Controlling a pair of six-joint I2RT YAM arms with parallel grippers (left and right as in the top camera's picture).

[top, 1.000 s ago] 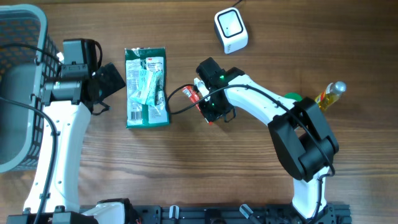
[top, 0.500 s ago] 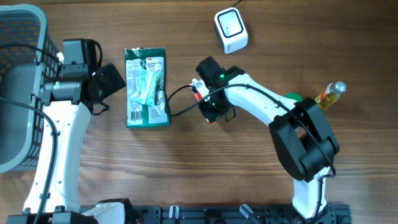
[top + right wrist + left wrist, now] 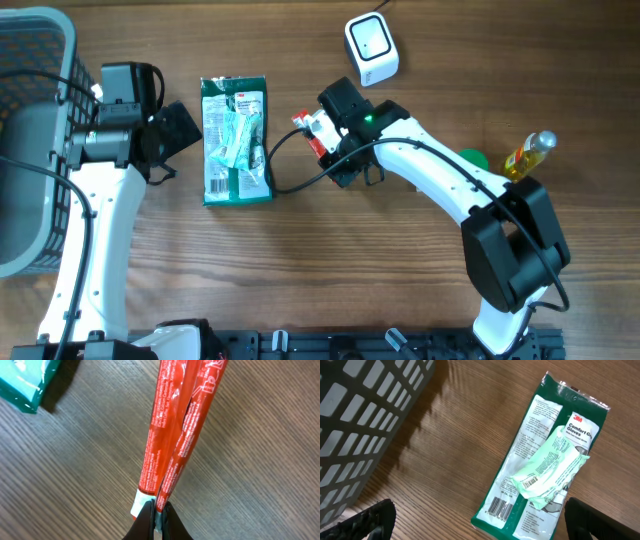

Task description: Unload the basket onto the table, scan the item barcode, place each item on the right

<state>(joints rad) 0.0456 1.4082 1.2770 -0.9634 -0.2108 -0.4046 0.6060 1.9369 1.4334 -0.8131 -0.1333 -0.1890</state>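
Right pincer [image 3: 320, 135] now clamped tight on thin red plastic packet [image 3: 175, 435], shifted closer to white cube scanner [image 3: 371, 48] than a second ago, near its lower left. Left pincer [image 3: 178, 132] unchanged, wide, far left of scanner.

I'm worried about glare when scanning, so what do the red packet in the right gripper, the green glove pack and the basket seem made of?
Red packet: thin glossy plastic film, likely; it creases and shines. Green glove pack: glossy plastic bag, probably; crinkled, with highlights. Basket: matte grey moulded plastic, seemingly; uniform lattice walls.
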